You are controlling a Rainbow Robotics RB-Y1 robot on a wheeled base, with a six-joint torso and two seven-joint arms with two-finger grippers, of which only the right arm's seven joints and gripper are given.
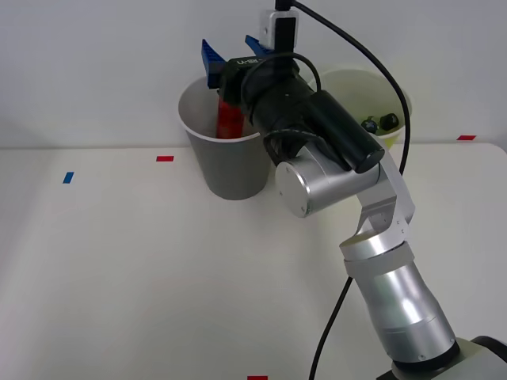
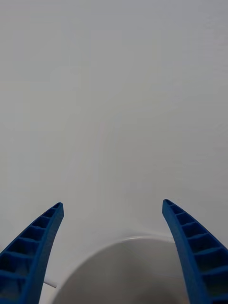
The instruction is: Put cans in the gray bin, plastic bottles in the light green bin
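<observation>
The gray bin (image 1: 230,168) stands at the back of the white table. A red can (image 1: 230,120) is inside it, just released and dropping, its top hidden behind my wrist. My right gripper (image 1: 232,52) hovers just above the bin's rim, open, with nothing between its blue fingers. In the wrist view the gripper (image 2: 112,204) is spread wide over the gray bin's white rim (image 2: 128,239). The light green bin (image 1: 393,140) stands to the right, partly behind my arm. Dark-capped plastic bottles (image 1: 379,122) lie inside it.
My arm's silver elbow (image 1: 305,186) hangs just in front of the two bins. A black cable (image 1: 372,59) loops over the light green bin. Tape marks dot the table: red (image 1: 165,158), blue (image 1: 68,177), red (image 1: 466,137). A white wall is close behind the bins.
</observation>
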